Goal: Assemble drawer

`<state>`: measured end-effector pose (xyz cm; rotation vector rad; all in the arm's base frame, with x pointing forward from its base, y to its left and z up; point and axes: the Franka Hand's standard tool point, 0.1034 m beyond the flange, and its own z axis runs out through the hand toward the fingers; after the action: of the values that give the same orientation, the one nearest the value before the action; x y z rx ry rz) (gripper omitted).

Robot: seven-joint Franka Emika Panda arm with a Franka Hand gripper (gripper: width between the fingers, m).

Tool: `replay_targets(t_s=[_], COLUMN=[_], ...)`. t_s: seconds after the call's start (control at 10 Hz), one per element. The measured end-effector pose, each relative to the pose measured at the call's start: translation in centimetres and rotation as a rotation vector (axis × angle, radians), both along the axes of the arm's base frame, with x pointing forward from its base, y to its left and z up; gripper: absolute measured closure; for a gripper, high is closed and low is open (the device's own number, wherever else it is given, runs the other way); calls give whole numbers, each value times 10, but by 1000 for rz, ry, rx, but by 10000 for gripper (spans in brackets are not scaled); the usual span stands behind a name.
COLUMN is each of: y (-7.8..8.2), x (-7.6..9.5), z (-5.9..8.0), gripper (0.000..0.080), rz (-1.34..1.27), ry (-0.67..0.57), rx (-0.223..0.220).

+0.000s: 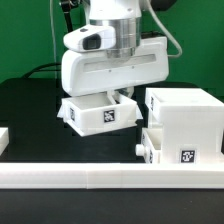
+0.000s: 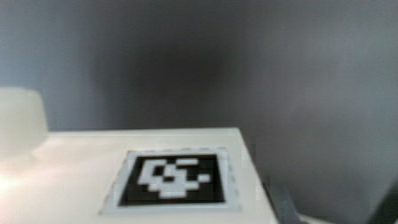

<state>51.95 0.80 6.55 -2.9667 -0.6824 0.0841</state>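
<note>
My gripper (image 1: 112, 93) has a small knobbed tray (image 1: 97, 113) up above the black table (image 1: 30, 105), seemingly clamping its wall, though my fingertips are hidden. The housing (image 1: 184, 122) sits just beside it, toward the exterior view's right.

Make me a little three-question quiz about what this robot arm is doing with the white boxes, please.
1. True or false: the large housing stands at the exterior view's right of the small tray.
2. What is the arm's claw positioned over: A) the small tray, B) the large housing, C) the front rail?
3. What pattern does the wrist view show on the white surface?

Key: 1. True. 2. A, though the wide white hand body hides whether the claw is closed on it. 3. A black-and-white square tag.
</note>
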Motion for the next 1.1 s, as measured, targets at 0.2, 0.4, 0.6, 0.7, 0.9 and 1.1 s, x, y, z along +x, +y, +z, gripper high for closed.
replay_targets(t_s=[0.2, 0.4, 0.6, 0.7, 0.9, 1.1], y=[0, -1, -5, -7, -13, -15], x=[2, 2, 2, 3, 8, 6], z=[-2, -3, -3, -3, -1, -2], gripper=[757, 757, 757, 757, 757, 757], rz=[11, 109, 351, 448, 620, 727], ry=[1, -5, -27, -35, -47, -51], rx=[3, 10, 24, 23, 27, 35])
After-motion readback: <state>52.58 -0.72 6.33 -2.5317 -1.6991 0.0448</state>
